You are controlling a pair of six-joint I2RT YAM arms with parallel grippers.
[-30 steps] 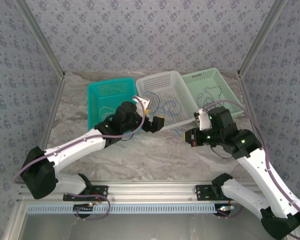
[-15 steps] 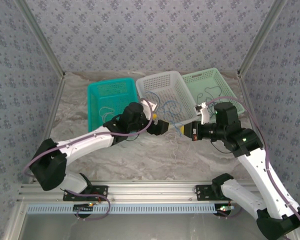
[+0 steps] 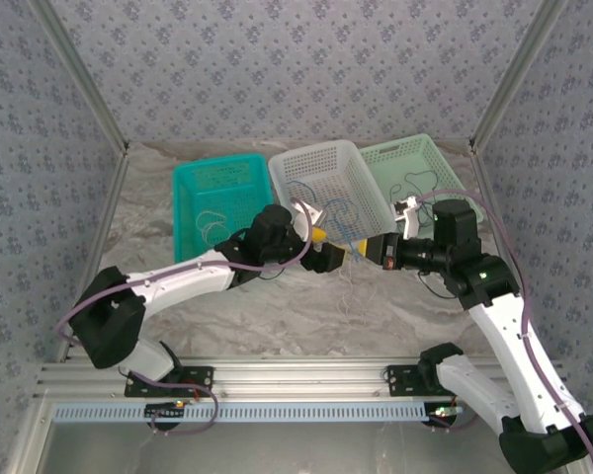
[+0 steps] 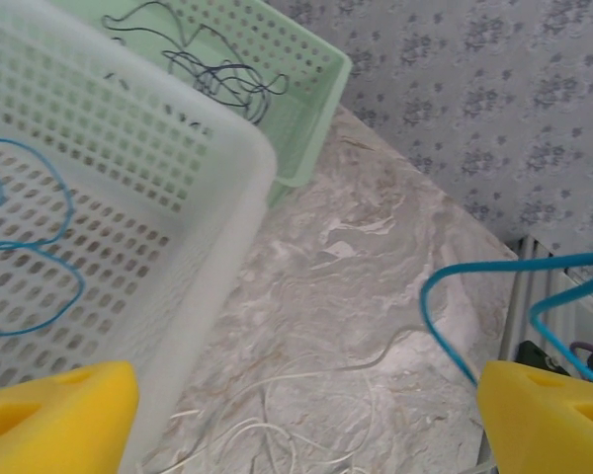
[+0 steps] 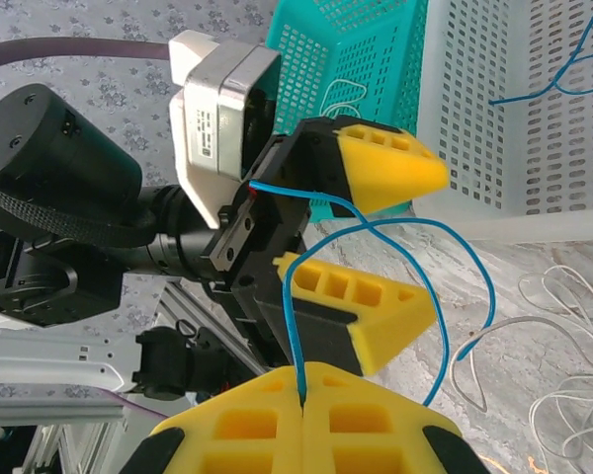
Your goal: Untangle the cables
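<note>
Above the tabletop (image 3: 277, 306), from the overhead camera: left gripper (image 3: 330, 249) and right gripper (image 3: 372, 251) almost tip to tip at centre, jaws too small to read, any wire between them too thin to trace. At 11 o'clock, teal basket (image 3: 217, 183) with a pale loop (image 3: 211, 223); at 12, white basket (image 3: 331, 183) with blue loops (image 3: 328, 211); at 1, green basket (image 3: 422, 168) with a dark cable (image 3: 415, 184). Pale cable (image 3: 349, 288) loose on the marble, at 6 o'clock from the white basket.

From the left wrist: yellow fingers (image 4: 59, 415) cut off by the lower edge at 7 and 5 o'clock, jaws spread wide, gripping nothing. Blue cable (image 4: 443, 316) arcing past the 5 o'clock finger, leaving frame at 3.

From the right wrist: own jaws pressed together at 6 o'clock, pinching the blue cable, bases cropped. Same cable looping up across the left gripper's parted fingers; contact there hard to judge.
</note>
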